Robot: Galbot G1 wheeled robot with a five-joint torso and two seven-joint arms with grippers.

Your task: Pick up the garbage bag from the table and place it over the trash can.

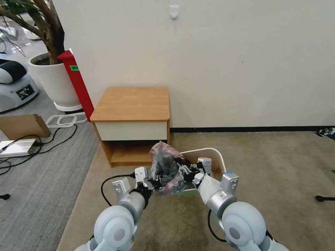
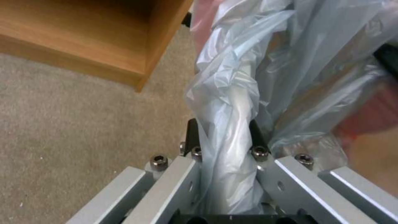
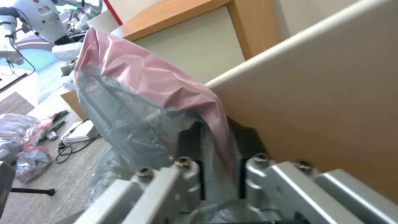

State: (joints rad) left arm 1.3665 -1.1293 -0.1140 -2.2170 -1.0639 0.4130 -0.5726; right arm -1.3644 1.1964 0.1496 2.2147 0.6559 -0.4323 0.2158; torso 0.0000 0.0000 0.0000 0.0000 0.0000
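The garbage bag (image 1: 164, 161), crinkly grey plastic with a pink rim band, hangs bunched between both grippers over the near-left part of the trash can (image 1: 213, 155). My left gripper (image 1: 156, 182) is shut on a twisted fold of the bag (image 2: 228, 124). My right gripper (image 1: 185, 171) is closing on the pink-banded edge (image 3: 166, 90), right beside the cream bin wall (image 3: 323, 102). The table (image 1: 134, 104), a wooden nightstand with a cream drawer, stands just behind the bin with a bare top.
A red panel (image 1: 76, 82) and a large white plant pot (image 1: 52, 78) stand left of the table. Cables, a cardboard box (image 1: 22, 126) and a flat silver device (image 1: 17, 147) lie on the grey carpet at left. The wall runs close behind.
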